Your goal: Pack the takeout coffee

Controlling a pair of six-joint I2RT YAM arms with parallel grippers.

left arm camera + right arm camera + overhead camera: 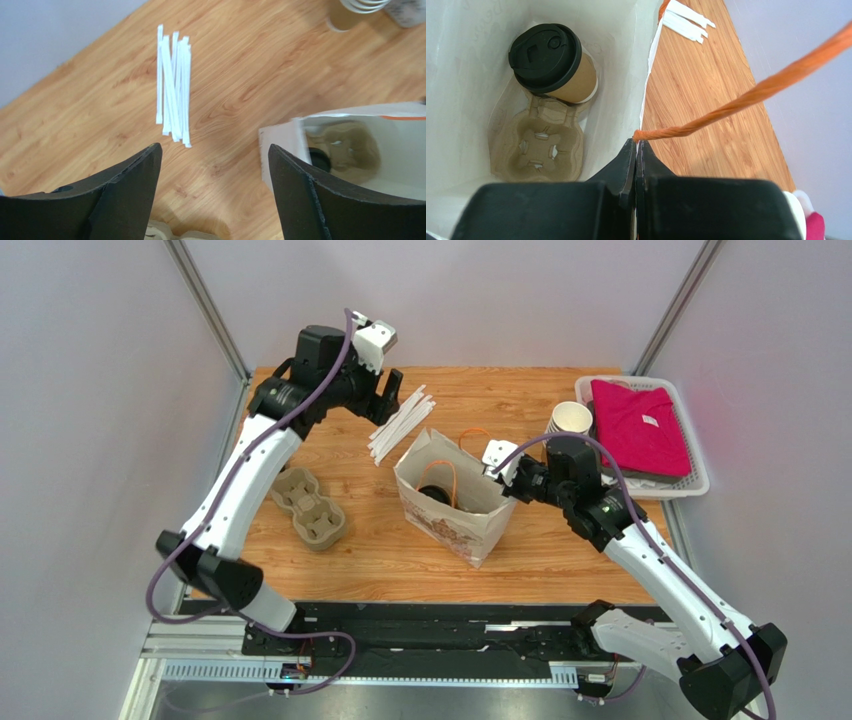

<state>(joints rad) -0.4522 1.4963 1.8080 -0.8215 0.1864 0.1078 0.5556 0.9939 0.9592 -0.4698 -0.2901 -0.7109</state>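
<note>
The takeout coffee [551,60], a kraft cup with a black lid, sits inside the white paper bag [452,530], at one end of a pulp cup tray [541,145] on the bag's floor. Its lid shows in the top view [435,494] and in the left wrist view [320,160]. My right gripper [636,147] is shut on the bag's rim [646,90], right where the orange handle [746,95] is fixed; in the top view it [497,472] is at the bag's right edge. My left gripper [385,400] is open and empty, above the table behind the bag.
White wrapped straws [400,425] lie behind the bag and show under the left gripper [172,85]. A second pulp tray [310,508] lies left of the bag. A stack of lidless cups [570,420] and a white basket [697,480] with pink cloth [640,425] stand at the right.
</note>
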